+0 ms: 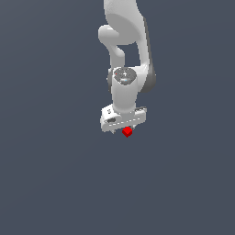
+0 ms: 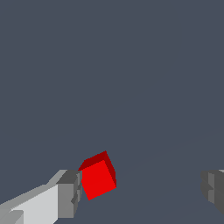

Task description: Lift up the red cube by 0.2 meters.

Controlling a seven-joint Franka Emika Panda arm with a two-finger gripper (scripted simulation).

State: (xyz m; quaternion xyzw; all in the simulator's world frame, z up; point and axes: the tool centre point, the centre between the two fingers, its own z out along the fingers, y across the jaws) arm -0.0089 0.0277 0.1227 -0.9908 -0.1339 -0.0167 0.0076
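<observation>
Grey-blue ground fills both views, flat and unmarked, with nothing on it that I can see but the red cube (image 2: 98, 177). I take that cube as my landmark.

Nearest to my wrist camera is one of my fingers (image 2: 69, 194), its dark pad just beside the cube in the view, so that I cannot tell whether it touches a face or leaves a gap. The cube sits turned at an angle to that pad, one corner toward it, so the faces do not line up squarely with my pads. My other finger (image 2: 214, 189) stands well apart from the cube on its far side. So my gripper (image 2: 142, 190) is spread wide, holding nothing, and the cube lies far off centre, toward one of my fingers. I cannot tell whether I am low enough to straddle it, or whether closing from here would bring my pads onto it or together above it.

Farther off, the exterior view shows my gripper (image 1: 124, 130) pointing straight down, the cube (image 1: 127, 132) peeking out directly beneath my white hand, with the wrist and arm rising above it. Whether it rests on the ground I cannot tell; lifting is not yet begun, I judge.
</observation>
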